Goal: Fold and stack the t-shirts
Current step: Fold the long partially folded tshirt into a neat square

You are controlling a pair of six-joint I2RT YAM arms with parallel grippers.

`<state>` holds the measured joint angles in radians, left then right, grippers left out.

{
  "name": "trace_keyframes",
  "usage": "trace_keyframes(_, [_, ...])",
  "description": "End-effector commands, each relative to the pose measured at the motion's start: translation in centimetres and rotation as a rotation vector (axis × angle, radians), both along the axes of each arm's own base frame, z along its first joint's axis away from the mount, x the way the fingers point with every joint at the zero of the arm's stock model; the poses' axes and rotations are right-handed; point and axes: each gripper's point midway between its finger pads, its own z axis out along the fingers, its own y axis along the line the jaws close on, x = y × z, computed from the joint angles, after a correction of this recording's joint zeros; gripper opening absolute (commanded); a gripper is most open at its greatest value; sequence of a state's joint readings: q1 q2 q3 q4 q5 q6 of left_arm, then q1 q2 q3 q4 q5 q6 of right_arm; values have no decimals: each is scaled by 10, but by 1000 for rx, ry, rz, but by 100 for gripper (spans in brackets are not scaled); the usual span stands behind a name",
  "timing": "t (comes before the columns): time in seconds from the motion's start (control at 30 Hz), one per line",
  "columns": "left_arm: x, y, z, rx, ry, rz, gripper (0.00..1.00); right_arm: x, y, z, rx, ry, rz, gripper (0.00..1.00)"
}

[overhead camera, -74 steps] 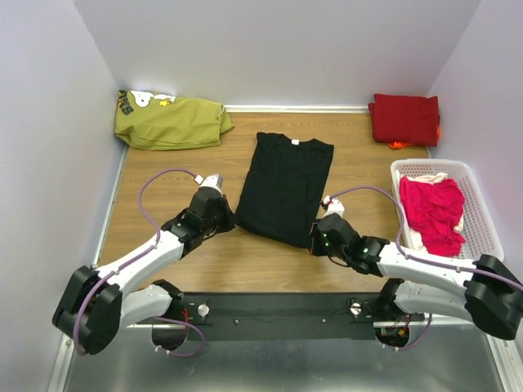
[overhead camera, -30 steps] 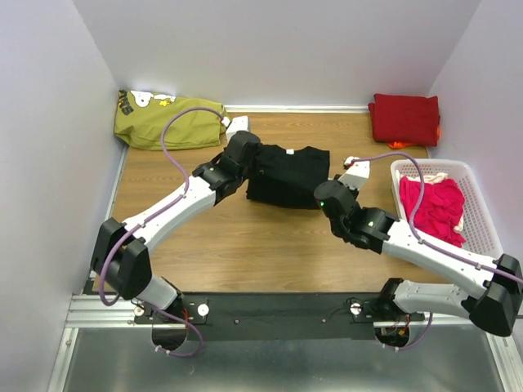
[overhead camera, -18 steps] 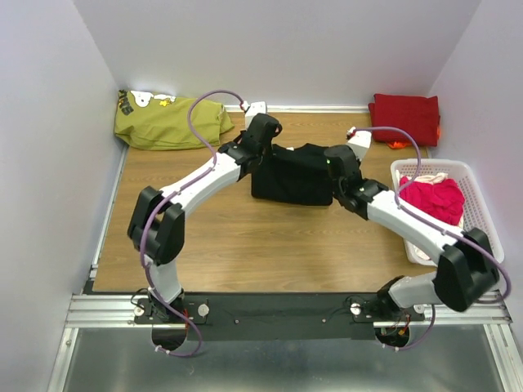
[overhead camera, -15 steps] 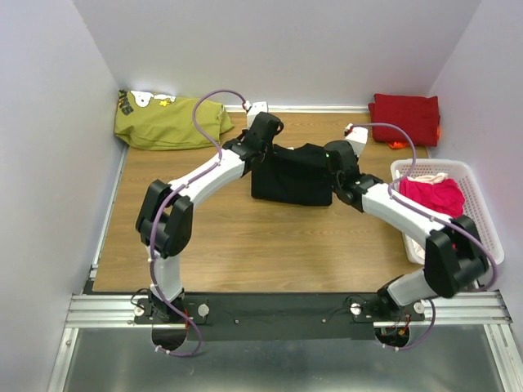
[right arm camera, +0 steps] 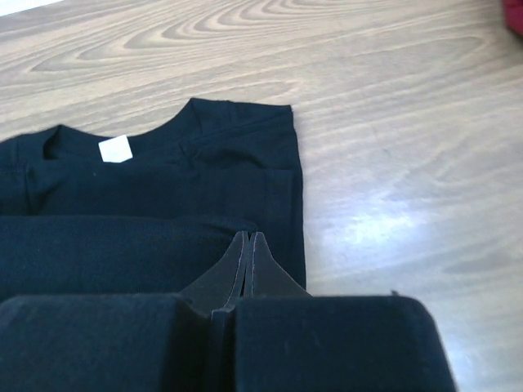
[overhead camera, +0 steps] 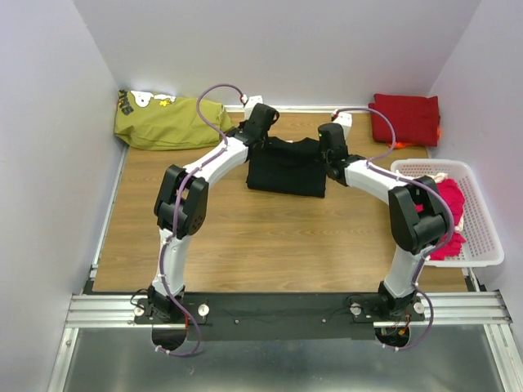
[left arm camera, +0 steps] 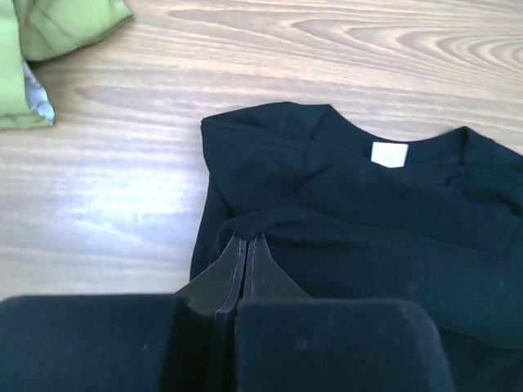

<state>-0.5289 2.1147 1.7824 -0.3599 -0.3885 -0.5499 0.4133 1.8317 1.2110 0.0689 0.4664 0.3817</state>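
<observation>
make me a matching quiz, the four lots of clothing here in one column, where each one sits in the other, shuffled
Column one:
1. black t-shirt
2. dark red t-shirt
3. pink t-shirts
4. olive-green garment

Column two:
A. in the white basket on the right
B. far left corner of the table
C. middle of the table's far half
D. far right corner of the table

Pairs: 1-C, 2-D, 3-A, 4-B
</observation>
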Motion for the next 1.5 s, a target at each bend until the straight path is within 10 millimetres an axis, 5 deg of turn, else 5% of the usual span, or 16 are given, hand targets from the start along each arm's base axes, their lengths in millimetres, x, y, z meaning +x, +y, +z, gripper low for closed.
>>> trace_keyframes(0.0, [30,13,-6,32,-31,-8,11,18,-2,-2,-20,-13,4,1])
trace_keyframes(0.1, [50,10,-1,53,-87,-42,27,25,-9,1,-31,-24,-24,18])
trace_keyframes(0.13, [55,9,2,66,-103,-53,40,29,-12,7,-28,-38,-37,31])
trace_keyframes(0.23, [71,12,23,71,-176,-28,49,38,-22,12,-33,-55,-77,44])
trace_keyframes(0.47, [73,19,93,34,-332,-2,56,51,-21,48,-15,-122,-63,47])
trace_keyframes(0.57, [58,15,84,17,-299,-44,56,41,-13,44,14,-100,-6,47])
trace_keyframes(0.8, [16,10,17,42,-143,-141,52,2,-12,6,50,12,41,49])
trace_keyframes(0.83, [12,12,10,44,-131,-142,52,-6,-14,-6,50,40,42,64])
trace_keyframes(1.0, [-11,30,-15,71,-83,-99,52,-20,-12,-27,143,99,81,75])
trace_keyframes(1.47, [-33,56,21,30,-149,-27,52,-23,-1,-67,423,203,222,78])
